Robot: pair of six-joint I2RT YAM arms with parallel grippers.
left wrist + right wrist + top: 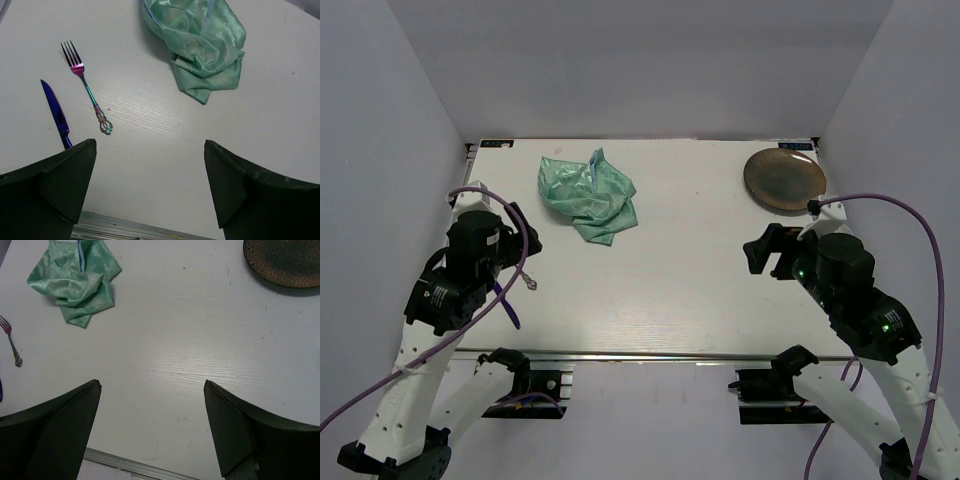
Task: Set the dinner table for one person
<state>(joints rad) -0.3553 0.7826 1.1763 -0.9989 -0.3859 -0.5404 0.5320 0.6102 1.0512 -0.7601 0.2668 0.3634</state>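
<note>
In the top view I see the table [690, 270] filling mid-frame, its long axis running left to right, with the rail [650, 356] along its lower edge. My left gripper [150, 150] and right gripper [152, 387] hang over it, jaws wide apart, holding nothing. At lower left of the left wrist view, the knife [56, 114] has its handle hidden behind that gripper. The fork [87, 90] beside it points its tines to the upper left. Farther up lies the crumpled cloth [200, 45]. The plate [285, 260] is cut off at upper right of the right wrist view.

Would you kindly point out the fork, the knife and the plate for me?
fork [90, 97], left wrist view, mid-handle.
knife [53, 108], left wrist view, blade.
plate [785, 180], top external view, centre.
</note>
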